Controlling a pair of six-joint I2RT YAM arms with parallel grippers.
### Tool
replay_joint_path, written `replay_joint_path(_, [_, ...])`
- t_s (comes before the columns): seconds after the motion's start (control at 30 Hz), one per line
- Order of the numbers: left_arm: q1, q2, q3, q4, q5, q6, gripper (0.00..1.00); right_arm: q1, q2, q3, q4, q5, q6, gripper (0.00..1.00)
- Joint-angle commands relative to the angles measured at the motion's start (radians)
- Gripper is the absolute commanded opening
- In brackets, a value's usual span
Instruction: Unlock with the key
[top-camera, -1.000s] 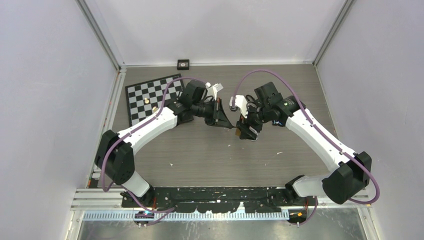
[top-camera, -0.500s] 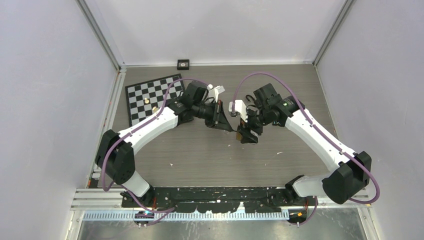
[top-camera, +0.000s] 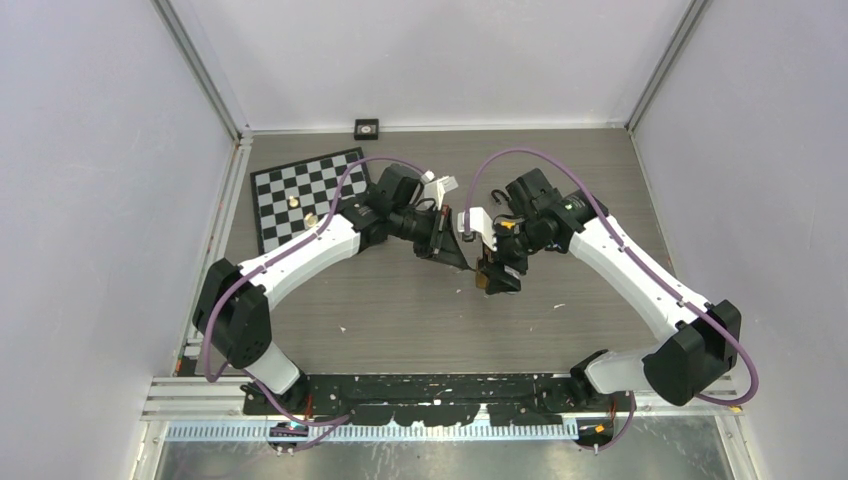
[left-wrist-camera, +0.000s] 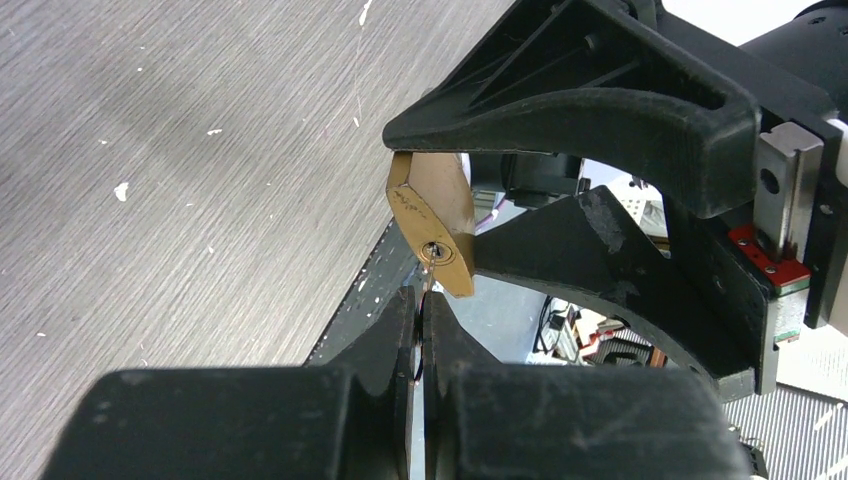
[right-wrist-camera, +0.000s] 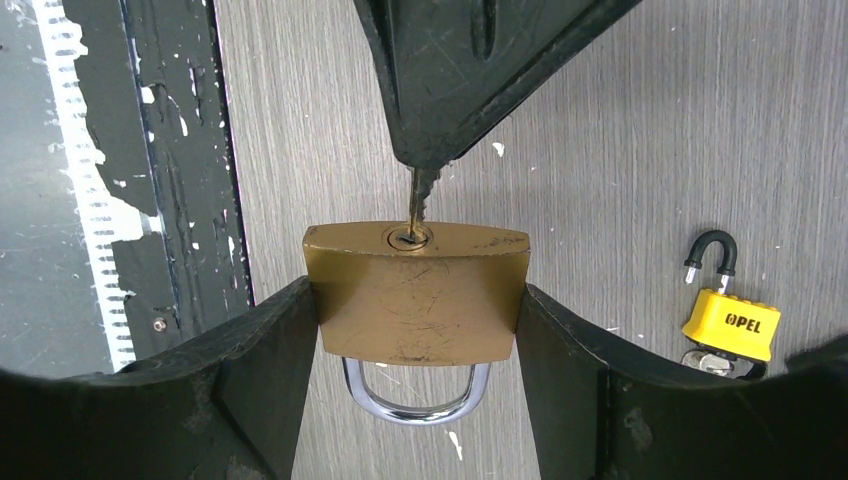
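My right gripper (right-wrist-camera: 416, 330) is shut on a brass padlock (right-wrist-camera: 416, 293) and holds it above the table, its steel shackle (right-wrist-camera: 416, 398) toward the wrist and closed. My left gripper (left-wrist-camera: 421, 305) is shut on a thin key (left-wrist-camera: 427, 279). The key's tip sits in the padlock's keyhole (right-wrist-camera: 409, 238), seen in both wrist views; the padlock also shows in the left wrist view (left-wrist-camera: 433, 222). In the top view the two grippers meet at mid-table, the left (top-camera: 462, 258) against the right (top-camera: 492, 276).
A yellow padlock (right-wrist-camera: 727, 321) with its black shackle open lies on the table to the right in the right wrist view. A checkerboard (top-camera: 305, 194) with small brass pieces lies at the back left. A small black square (top-camera: 367, 127) sits by the back wall.
Both grippers have shifted slightly toward the near side. The left gripper's key has stayed at the padlock held in the right gripper.
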Motion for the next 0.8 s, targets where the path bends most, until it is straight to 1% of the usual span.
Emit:
replay_joint_path(0.0, [-0.017, -0.011, 0.017, 0.028, 0.028, 0.015, 0.0, 0.017, -0.02, 0.084, 0.069, -0.102, -0.046, 0.0])
replay_joint_path(0.27, [-0.017, -0.023, 0.006, 0.033, 0.046, -0.011, 0.0, 0.017, -0.048, 0.061, 0.131, -0.021, -0.04, 0.01])
replay_joint_path(0.5, [-0.012, -0.017, 0.002, 0.033, 0.061, -0.033, 0.0, 0.017, -0.076, 0.021, 0.156, 0.033, -0.07, 0.01])
replay_joint_path(0.77, [0.018, -0.012, -0.016, 0.057, 0.081, -0.067, 0.0, 0.017, -0.096, 0.003, 0.142, 0.051, -0.129, 0.01])
